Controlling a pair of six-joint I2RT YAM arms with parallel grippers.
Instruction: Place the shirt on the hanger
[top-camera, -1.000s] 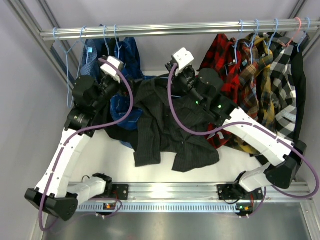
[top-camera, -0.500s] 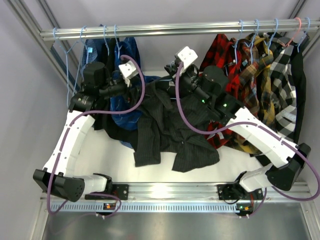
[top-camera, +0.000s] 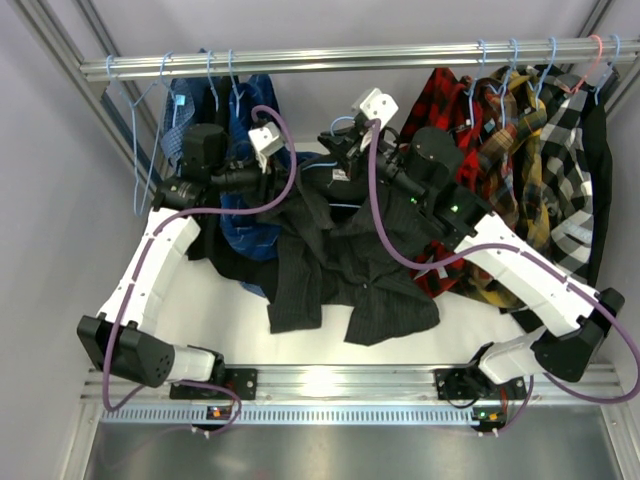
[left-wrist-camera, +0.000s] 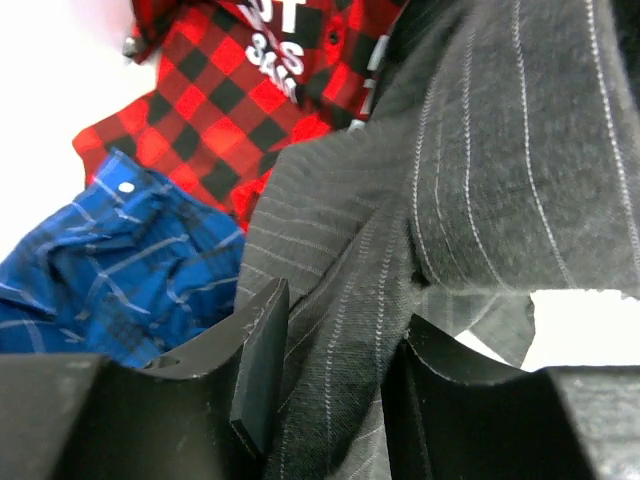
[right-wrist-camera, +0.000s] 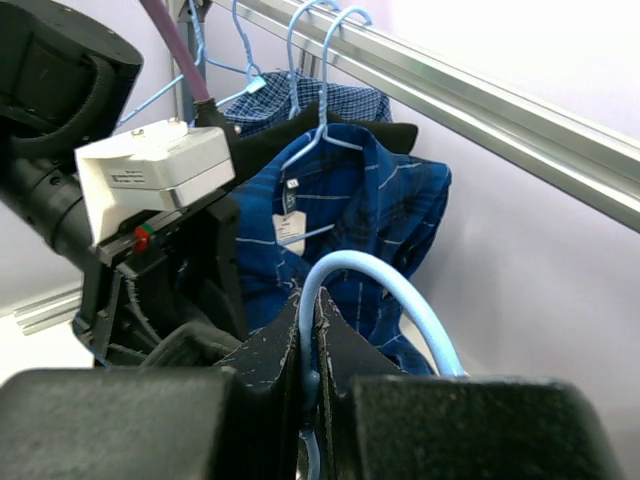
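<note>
At the near edge of the white table (top-camera: 200, 310), the shirt (top-camera: 330, 270), dark with faint pinstripes, lies crumpled at the middle, its hem toward the arm bases. Its upper part is covered by both arms, so the collar cannot be made out from above.

The left gripper (left-wrist-camera: 345, 310) sits at the shirt's upper left edge. A fold of the striped cloth fills the gap between its two black fingers (left-wrist-camera: 260, 370) and touches both. Whether they pinch it tight cannot be told. A crumpled blue checked shirt (left-wrist-camera: 110, 270) lies just beside it. Beyond is a red-and-black plaid shirt (left-wrist-camera: 210, 110) bearing white print that reads roughly "34S". The larger letters above it are cut off by the frame's top edge.

The right gripper (right-wrist-camera: 308, 320) is raised over the shirt's top, jaws together and clamped on the curved hook of the hanger (right-wrist-camera: 350, 263), a thin light-blue wire. Its triangular body is hidden below the fingers in the wrist view and hard to trace against the dark cloth from above.

Facing it is the left arm's white camera housing (right-wrist-camera: 155, 170), whose small sticker is too fine to read. Behind, a blue checked shirt on a hanger (right-wrist-camera: 340, 200) carries a white neck tag, also illegible, under the metal rail (right-wrist-camera: 470, 100).
</note>
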